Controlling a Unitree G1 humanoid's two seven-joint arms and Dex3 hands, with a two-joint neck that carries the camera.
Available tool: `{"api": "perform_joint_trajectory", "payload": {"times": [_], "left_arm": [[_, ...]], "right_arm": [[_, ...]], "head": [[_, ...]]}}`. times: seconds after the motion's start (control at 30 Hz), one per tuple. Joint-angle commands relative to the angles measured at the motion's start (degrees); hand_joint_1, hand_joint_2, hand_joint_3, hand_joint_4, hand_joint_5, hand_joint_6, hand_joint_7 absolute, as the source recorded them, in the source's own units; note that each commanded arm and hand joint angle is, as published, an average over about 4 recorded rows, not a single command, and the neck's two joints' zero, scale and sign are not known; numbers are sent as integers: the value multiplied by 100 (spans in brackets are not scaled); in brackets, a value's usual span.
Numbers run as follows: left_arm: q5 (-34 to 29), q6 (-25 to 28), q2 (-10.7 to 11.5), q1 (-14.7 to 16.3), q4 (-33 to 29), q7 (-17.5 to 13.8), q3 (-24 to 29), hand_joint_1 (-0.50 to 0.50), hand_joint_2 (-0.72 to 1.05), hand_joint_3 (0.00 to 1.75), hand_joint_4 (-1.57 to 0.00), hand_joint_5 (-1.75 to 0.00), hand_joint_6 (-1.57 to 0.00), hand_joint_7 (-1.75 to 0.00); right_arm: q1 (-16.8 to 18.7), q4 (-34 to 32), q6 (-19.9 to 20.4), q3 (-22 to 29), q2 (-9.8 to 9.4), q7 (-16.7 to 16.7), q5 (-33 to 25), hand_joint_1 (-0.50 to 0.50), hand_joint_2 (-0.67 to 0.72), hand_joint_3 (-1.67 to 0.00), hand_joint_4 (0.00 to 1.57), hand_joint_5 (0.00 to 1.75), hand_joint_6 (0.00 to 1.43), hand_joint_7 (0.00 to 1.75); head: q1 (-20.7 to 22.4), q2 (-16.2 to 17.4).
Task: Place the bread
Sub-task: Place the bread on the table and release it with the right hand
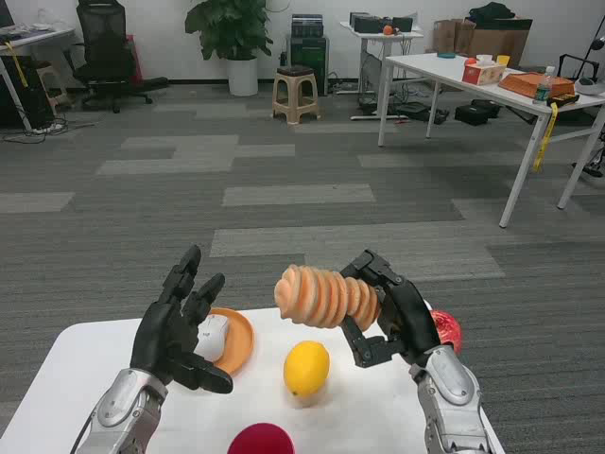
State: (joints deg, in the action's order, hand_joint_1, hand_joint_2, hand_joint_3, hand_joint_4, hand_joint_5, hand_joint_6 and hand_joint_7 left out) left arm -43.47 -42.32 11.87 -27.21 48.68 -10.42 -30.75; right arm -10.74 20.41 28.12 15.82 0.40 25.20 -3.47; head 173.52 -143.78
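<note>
The bread (pixel 326 296) — a ridged, spiral-shaped loaf, pale orange — is up in the air above the middle of the white table (pixel 66 364), lying roughly level, its right end clasped in the right hand (pixel 389 317), whose black fingers wrap around that end while the rest of the loaf sticks out leftward. Below and a little left of it sits an orange plate (pixel 236 342), near the table's far edge, and the left hand (pixel 180 331) hovers over the plate's near side, holding nothing, fingers spread and pointing up. A yellow lemon (pixel 306 367) rests on the table just right of the plate, almost under the loaf. A red fruit (pixel 446 329) shows partly behind the right wrist near the right edge, and a dark red round thing (pixel 260 441) lies at the near edge. This looks like the carrying step, with the loaf lifted and not yet set down — the plate seems the likely target, though the task does not say so. The next move would call for shifting left past the lemon and lowering gently, loosening the fingers only once the loaf rests
</note>
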Motion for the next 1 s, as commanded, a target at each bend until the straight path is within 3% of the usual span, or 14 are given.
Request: {"api": "perform_joint_trajectory", "payload": {"times": [0.03, 0.8, 1.0], "left_arm": [[295, 49, -264, 102, -204, 23, 250, 50, -28, 9, 0, -51, 0, 0], [295, 55, -273, 84, -184, 23, 245, 50, -28, 9, 0, -49, 0, 0], [295, 62, -273, 84, -175, 23, 253, 50, -28, 9, 0, -51, 0, 0]], "right_arm": [[37, 226, 264, -44, -207, -235, -198, -46, -58, -151, 69, 145, 120, 147], [39, 228, 264, -20, -229, -237, -198, -46, -57, -151, 65, 145, 118, 148], [187, 138, 247, 4, -436, -218, -198, -46, -54, -151, 62, 145, 117, 147]], "head": [[58, 161], [26, 172], [13, 188]]}}
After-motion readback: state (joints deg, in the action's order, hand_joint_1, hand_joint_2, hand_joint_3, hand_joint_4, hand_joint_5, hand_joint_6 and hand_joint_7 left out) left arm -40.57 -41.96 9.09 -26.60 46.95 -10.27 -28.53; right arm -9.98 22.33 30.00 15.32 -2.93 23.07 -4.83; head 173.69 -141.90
